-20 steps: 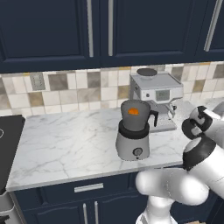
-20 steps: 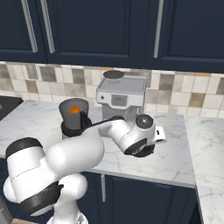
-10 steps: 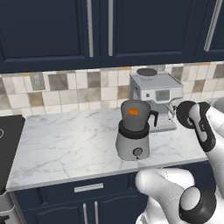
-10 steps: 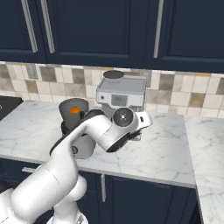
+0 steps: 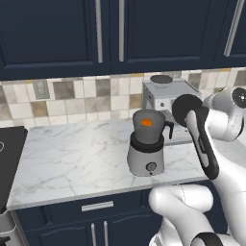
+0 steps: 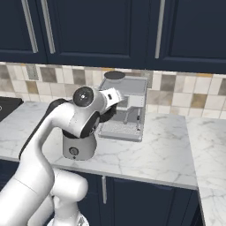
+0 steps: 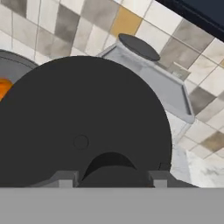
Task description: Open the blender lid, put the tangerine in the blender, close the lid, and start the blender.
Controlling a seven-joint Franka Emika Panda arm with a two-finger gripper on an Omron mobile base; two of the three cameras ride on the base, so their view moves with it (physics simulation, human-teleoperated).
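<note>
The blender (image 5: 146, 153) stands mid-counter, its dark jar (image 5: 147, 127) uncovered. Inside the jar lies the tangerine (image 5: 146, 122), which also peeks in at the left edge of the hand view (image 7: 3, 88). My gripper (image 5: 197, 111) is shut on the blender lid (image 5: 186, 108), a round black cap held up in the air just right of the jar and slightly above its mouth. In the hand view the lid (image 7: 87, 127) is a big black disc, with my gripper (image 7: 111, 179) clamped at its lower edge. From the right base my arm covers the jar, and the blender base (image 6: 79, 148) shows below it.
A boxy silver coffee machine (image 5: 168, 98) stands against the tiled wall right behind the lid, with a flat dark disc (image 7: 139, 47) on top. Dark cabinets hang above. A stove edge (image 5: 7, 153) is at the far left. Bare marble counter (image 6: 167, 154) lies to the right.
My arm has swung left and slightly up, carrying the lid from over the right part of the counter to just beside the jar's mouth. The blender and tangerine have not moved.
</note>
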